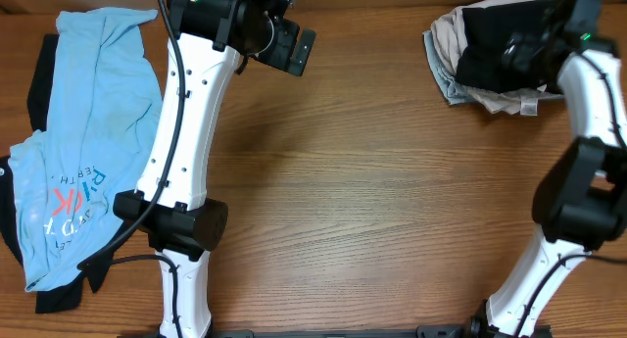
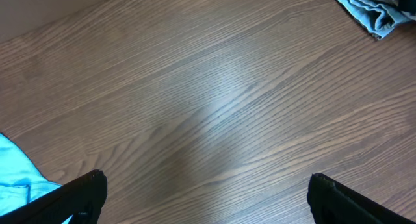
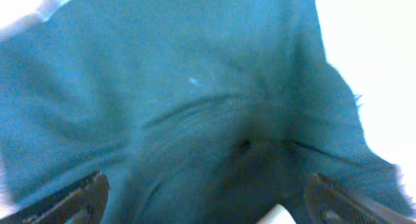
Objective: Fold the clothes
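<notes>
**A:** Where's the laundry sitting right now?

**B:** Two heaps. At the left edge of the table (image 1: 372, 201) the blue tee (image 1: 93, 122) is spread out and rumpled with its print showing. Some dark cloth (image 1: 37, 83) pokes out from under it. The other heap is in the far right corner: the black shirt (image 1: 485, 59) lies on a beige piece (image 1: 449, 29) and a grey piece (image 1: 443, 83). There's a small pale tag (image 1: 530, 107) at the near edge of that heap.

**A:** And the grippers?

**B:** So the left gripper (image 2: 207, 182) is up at the far middle over bare wood, fingers spread wide with nothing between them. Its camera only catches a corner of the tee and a bit of the grey piece at the edges. The right gripper (image 3: 207, 182) hangs right over the black shirt, fingers spread apart too, not pinching anything. Its camera is all wrinkled cloth, super close and tinted teal. Can't tell if the fingertips actually touch it.
</notes>
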Robot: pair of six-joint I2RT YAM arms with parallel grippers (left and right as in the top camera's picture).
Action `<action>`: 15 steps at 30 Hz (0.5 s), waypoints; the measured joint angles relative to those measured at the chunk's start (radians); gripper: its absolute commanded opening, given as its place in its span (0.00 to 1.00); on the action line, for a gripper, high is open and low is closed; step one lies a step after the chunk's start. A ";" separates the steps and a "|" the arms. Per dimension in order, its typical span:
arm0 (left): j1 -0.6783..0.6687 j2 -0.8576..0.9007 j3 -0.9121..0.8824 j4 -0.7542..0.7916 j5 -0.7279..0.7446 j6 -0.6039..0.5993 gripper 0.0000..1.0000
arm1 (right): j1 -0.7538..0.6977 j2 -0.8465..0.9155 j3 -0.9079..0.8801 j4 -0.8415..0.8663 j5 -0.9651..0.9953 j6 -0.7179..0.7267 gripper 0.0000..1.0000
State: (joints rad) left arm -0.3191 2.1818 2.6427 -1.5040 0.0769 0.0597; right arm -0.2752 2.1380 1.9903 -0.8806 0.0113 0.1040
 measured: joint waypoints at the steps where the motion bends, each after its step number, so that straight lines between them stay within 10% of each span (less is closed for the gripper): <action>1: 0.000 0.000 0.000 0.000 0.000 0.000 1.00 | 0.000 -0.029 0.043 -0.048 -0.007 0.001 1.00; 15: 0.000 0.000 0.000 0.000 -0.003 0.000 1.00 | 0.001 -0.707 0.424 -0.407 -0.117 0.001 1.00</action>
State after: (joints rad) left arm -0.3191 2.1818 2.6427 -1.5043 0.0738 0.0597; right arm -0.2741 1.4307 2.4142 -1.2881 -0.1055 0.1047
